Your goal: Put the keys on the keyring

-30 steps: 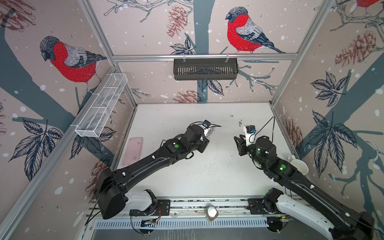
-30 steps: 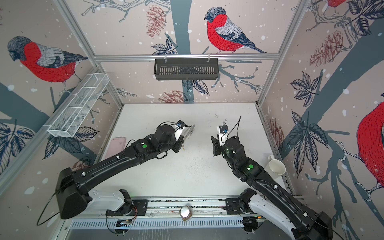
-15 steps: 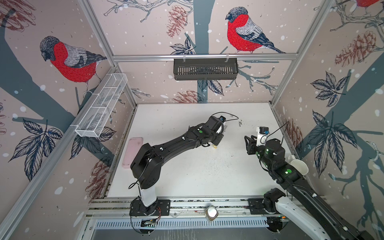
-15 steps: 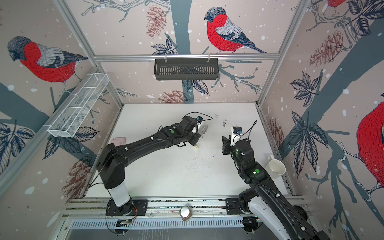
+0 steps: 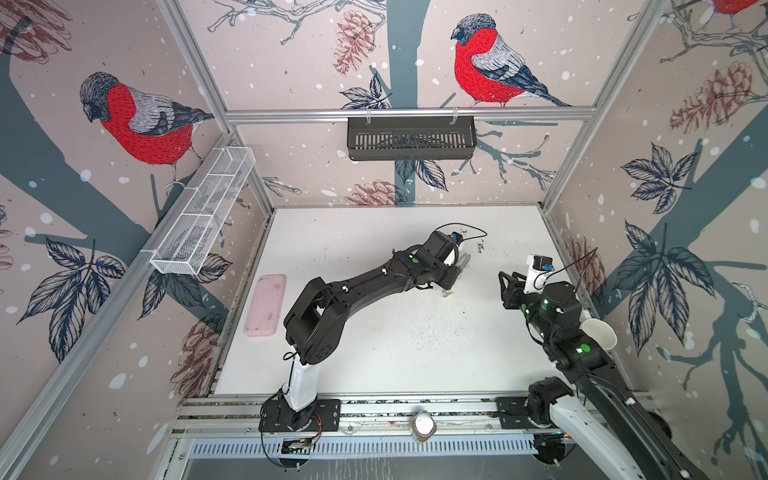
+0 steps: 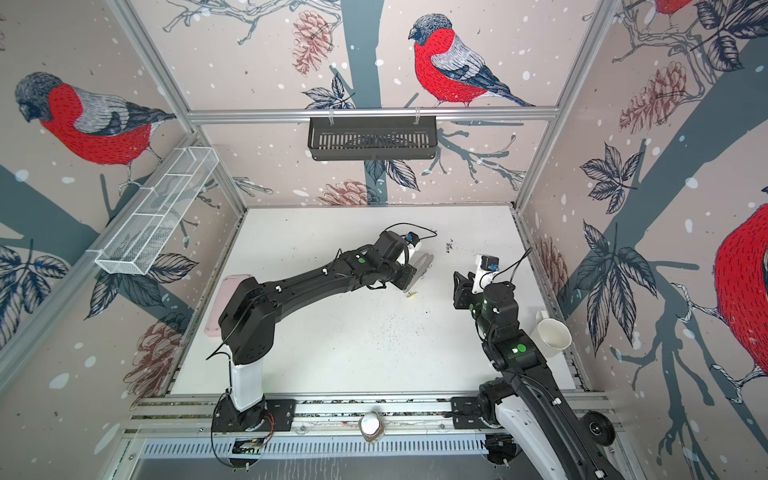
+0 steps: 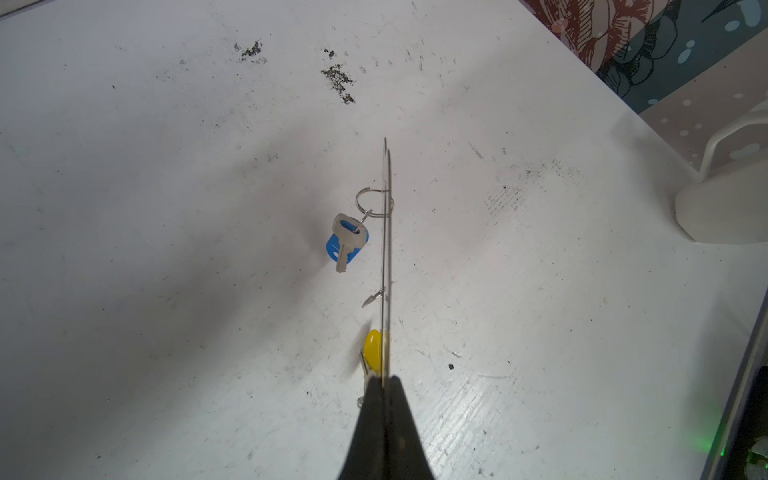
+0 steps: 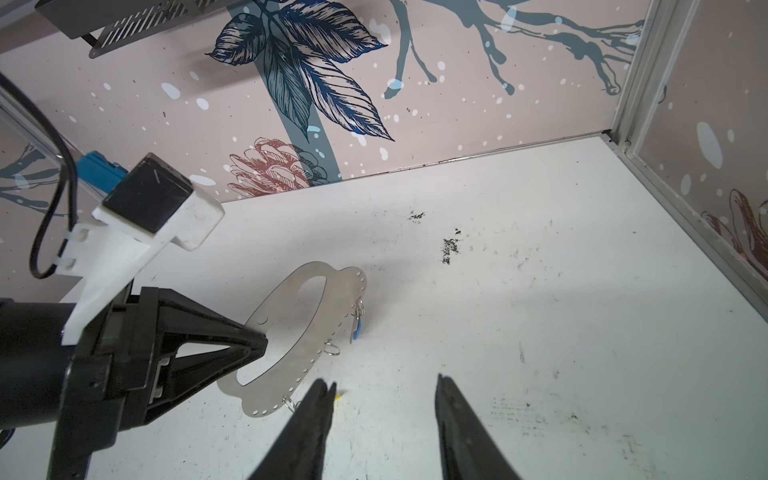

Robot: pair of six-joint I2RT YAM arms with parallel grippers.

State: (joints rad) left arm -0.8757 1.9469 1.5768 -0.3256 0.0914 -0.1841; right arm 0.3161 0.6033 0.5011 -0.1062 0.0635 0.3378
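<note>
Left gripper (image 7: 384,384) is pinched tight on the middle of the keyring's handle, held on edge with its long axis running across the fingers, blue key (image 7: 347,239) dangling off a ring, yellow key (image 7: 373,351) low by one end (can't tell if it's hooked), and the half-open, empty right gripper (image 8: 382,384) just beside it, so it's probably the arm to use.

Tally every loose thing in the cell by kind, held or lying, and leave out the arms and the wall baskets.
Keys: 2, the blue-tagged key and the yellow-tagged key
Keyring: 1
Pink tray: 1
White mug: 1
Total: 5
</note>
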